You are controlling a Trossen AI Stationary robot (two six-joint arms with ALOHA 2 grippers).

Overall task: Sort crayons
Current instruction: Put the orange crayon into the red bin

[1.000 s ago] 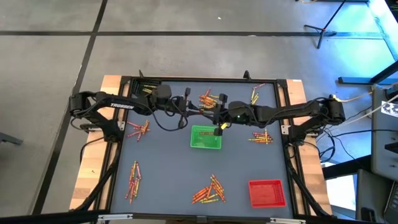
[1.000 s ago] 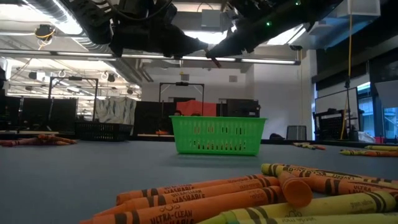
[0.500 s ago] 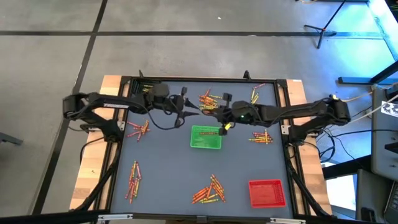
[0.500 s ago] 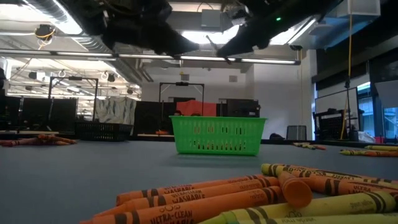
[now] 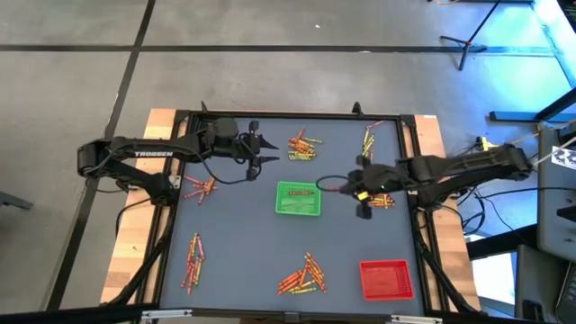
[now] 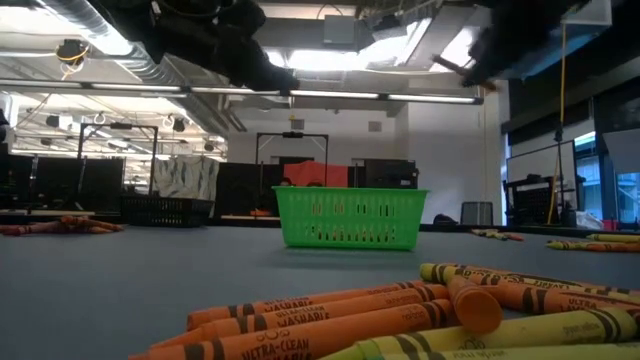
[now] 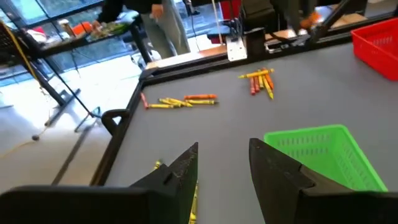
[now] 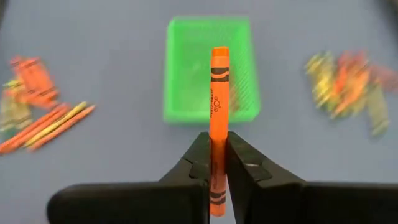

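Right gripper clamped on an orange crayon, long axis pointing straight ahead at the green tray just beyond its tip; left gripper hangs partly open and empty, tray ahead and off to one side.

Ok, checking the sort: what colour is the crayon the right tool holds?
Orange crayon with black markings, clearest in the right wrist view.

Dark jointed arms, white lettering, seemingly black cables.
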